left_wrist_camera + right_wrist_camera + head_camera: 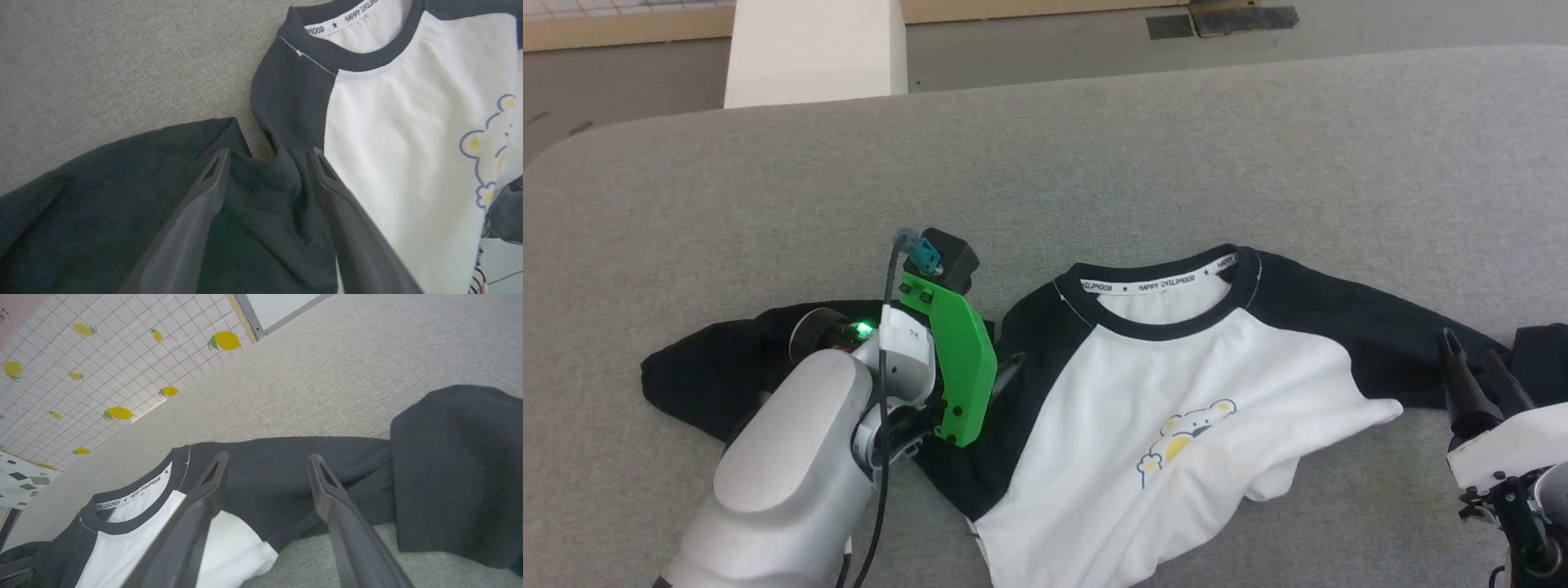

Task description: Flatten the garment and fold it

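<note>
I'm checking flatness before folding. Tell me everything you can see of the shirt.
The raglan shirt, soft knit, white body with a bear print, black sleeves and collar, lettered neck tape, lies face-up on the grey fabric-covered table. Body wrinkled, hem bunched; both sleeves crumpled. The left gripper's open fingers straddle a fold in one sleeve.

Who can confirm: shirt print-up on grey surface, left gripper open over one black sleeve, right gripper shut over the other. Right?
One error: the right gripper is open, fingers apart over a black sleeve of the garment, per the right wrist view. Rest holds: print up, grey surface, left gripper open over the other sleeve.
</note>
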Motion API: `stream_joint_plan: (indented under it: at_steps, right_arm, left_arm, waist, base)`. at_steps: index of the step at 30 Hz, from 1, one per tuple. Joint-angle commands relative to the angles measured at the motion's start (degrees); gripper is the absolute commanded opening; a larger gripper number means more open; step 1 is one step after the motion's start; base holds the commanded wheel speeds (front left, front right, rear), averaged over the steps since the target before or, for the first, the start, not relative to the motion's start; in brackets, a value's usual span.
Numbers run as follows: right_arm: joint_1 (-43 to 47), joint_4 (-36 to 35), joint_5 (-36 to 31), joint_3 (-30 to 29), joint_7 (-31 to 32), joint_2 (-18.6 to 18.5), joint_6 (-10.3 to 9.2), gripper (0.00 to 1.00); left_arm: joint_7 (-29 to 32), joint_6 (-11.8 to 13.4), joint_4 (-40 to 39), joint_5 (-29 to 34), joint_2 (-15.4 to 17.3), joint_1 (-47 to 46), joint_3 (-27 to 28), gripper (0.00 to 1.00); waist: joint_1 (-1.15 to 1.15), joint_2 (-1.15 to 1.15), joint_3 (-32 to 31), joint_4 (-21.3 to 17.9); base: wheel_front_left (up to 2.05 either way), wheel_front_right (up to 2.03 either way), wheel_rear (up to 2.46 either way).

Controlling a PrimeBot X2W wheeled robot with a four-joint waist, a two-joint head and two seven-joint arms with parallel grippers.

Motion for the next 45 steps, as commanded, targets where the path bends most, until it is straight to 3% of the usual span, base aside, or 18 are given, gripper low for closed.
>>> stream_joint_plan:
  at_steps: [1, 3, 4, 5, 6, 7, 18, 25, 28, 35, 45]
  right_arm:
    - [-0.70, 0.25, 0.40, -0.06, -0.55, 0.06, -0.08, 1.00]
    - [-0.66, 0.48, 0.55, -0.24, -0.70, 0.06, -0.08, 1.00]
    - [-0.63, 0.62, 0.66, -0.29, -0.81, 0.06, -0.08, 1.00]
    - [-0.61, 0.72, 0.76, -0.30, -0.92, 0.06, -0.08, 1.00]
    - [-0.62, 0.84, 0.86, -0.25, -1.04, 0.06, -0.08, 1.00]
    - [-0.65, 0.91, 0.93, -0.17, -1.10, 0.06, -0.08, 1.00]
    - [-1.44, 0.87, -0.29, 1.38, -0.62, 0.06, -0.08, 1.00]
    - [-5.63, -3.35, -13.69, 7.35, 6.82, -0.04, -0.08, 1.00]
    - [-8.43, -3.01, -18.22, 12.33, 11.98, -2.87, -0.08, 1.00]
    - [-16.24, 3.28, -24.73, 19.11, 20.42, -9.50, -0.08, 1.00]
    - [-22.53, 13.26, -30.78, 18.62, 24.80, -10.86, -0.08, 1.00]
  left_arm:
    - [-0.47, -0.39, -0.51, -0.77, 0.52, -0.82, -0.41, 1.00]
    - [-1.16, -0.40, -0.90, -1.56, 0.71, -0.80, -1.11, 1.00]
    - [-1.38, -0.40, -1.07, -1.92, 0.87, -0.87, -1.74, 0.91]
    - [-1.65, -0.40, -1.21, -2.37, 0.95, -0.91, -2.22, 0.46]
    - [-1.97, -0.40, -1.24, -2.87, 1.11, -0.97, -2.67, 0.31]
    - [-2.20, -0.40, -1.20, -3.16, 1.26, -1.05, -3.00, 0.00]
    - [-9.25, -0.38, 0.07, -5.48, 2.05, -1.23, -4.05, 0.00]
    - [-16.39, 1.39, -1.66, -6.65, 2.39, 3.05, -0.63, 0.00]
    - [-18.11, 2.28, -3.55, -7.05, 2.56, 5.49, 0.04, 0.00]
    - [-19.78, 4.01, -8.40, -7.36, 2.68, 9.03, 0.41, 0.00]
    - [-20.04, 4.16, -11.29, -6.94, 2.55, 8.93, -0.36, 0.00]
  waist:
    - [0.00, 0.00, 0.55, -0.49]
    - [0.00, 0.00, 0.62, -0.38]
    - [0.00, 0.00, 0.65, -0.27]
    - [0.00, 0.00, 0.65, -0.19]
    - [0.00, 0.00, 0.62, -0.10]
    - [0.00, 0.00, 0.60, -0.03]
    - [0.00, 0.00, 0.15, 0.80]
    - [0.00, 0.00, 0.85, 0.54]
    - [0.00, 0.00, 1.45, 0.82]
    - [0.00, 0.00, 3.90, 3.13]
    - [0.00, 0.00, 7.66, 5.44]
  base:
    - [0.00, 0.00, 0.00]
    - [0.00, 0.00, 0.00]
    - [0.00, 0.00, 0.00]
    - [0.00, 0.00, 0.00]
    - [0.00, 0.00, 0.00]
    - [0.00, 0.00, 0.00]
    - [0.00, 0.00, 0.00]
    - [0.00, 0.00, 0.00]
    - [0.00, 0.00, 0.00]
    - [0.00, 0.00, 0.00]
    - [0.00, 0.00, 0.00]
